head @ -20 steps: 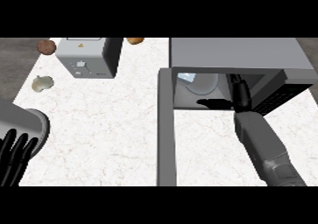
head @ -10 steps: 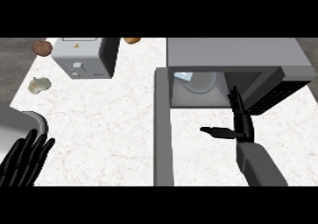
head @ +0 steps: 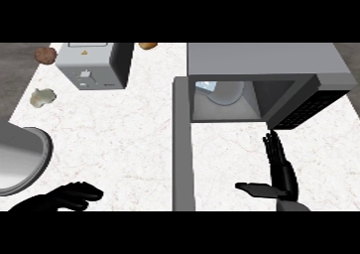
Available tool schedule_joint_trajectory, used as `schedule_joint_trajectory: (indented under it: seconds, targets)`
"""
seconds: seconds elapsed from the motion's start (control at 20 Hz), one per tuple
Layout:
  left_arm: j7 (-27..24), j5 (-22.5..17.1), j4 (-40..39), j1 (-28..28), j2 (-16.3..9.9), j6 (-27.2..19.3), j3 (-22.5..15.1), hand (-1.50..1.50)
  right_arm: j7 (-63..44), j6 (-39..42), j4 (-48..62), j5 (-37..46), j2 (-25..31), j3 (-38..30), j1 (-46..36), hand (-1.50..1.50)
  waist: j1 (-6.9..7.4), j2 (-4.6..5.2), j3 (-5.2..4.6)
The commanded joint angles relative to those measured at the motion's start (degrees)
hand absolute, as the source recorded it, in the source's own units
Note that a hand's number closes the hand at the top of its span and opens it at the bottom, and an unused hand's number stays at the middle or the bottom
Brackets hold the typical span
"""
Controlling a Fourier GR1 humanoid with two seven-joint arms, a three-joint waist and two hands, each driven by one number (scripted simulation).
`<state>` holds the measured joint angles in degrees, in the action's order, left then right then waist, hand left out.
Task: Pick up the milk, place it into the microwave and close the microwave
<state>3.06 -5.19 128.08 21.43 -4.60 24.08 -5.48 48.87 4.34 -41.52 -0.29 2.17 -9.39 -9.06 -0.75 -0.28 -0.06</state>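
Note:
The grey microwave [head: 263,59] stands at the back right with its cavity exposed. Its door [head: 183,149] is swung wide and runs as a long grey slab toward the lower edge. Inside the cavity sits a pale blue-and-white thing [head: 225,93] at the left, which I take for the milk; its shape is hard to make out. My right hand [head: 279,171] is open in front of the cavity, outside it, fingers straight and pointing at the microwave, thumb out to the left, holding nothing. My left hand [head: 64,197] lies low at the left edge, fingers curled, with nothing in it.
A toaster [head: 91,67] stands at the back left, with a potato [head: 45,54] and a garlic bulb [head: 42,97] beside it. A small brown item [head: 147,45] lies to the right of the toaster, at the back. A metal pot [head: 18,158] fills the left edge.
My right hand has drawn back out of the microwave toward the lower edge, leaving the pale thing inside. My left hand has sunk lower and its fingers have curled.

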Motion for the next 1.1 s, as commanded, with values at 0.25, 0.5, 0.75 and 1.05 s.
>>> schedule_joint_trajectory:
  seconds: [0.25,0.5,0.75,1.05]
  targets:
    - [3.77,7.22,-8.11,-10.42,4.13,-2.45,-8.55,1.50,1.41,5.68,-18.14,-2.21,0.08,3.85,18.29,-1.50,0.09,0.20,0.04]
    - [3.71,10.66,-15.93,-17.36,4.51,-4.91,-13.39,1.50,2.81,8.10,-24.00,-3.22,1.84,3.98,25.73,-1.50,-0.18,0.26,0.05]
    - [9.06,7.10,-19.99,-22.74,3.07,3.81,-13.49,1.50,0.38,8.63,-28.12,-4.10,2.59,3.92,27.92,-1.50,-0.10,0.32,0.05]
    - [4.14,13.08,-27.78,-26.36,4.57,1.37,-19.63,1.50,-0.73,13.16,-35.33,-7.64,5.12,3.01,34.78,-1.50,0.26,0.27,0.04]
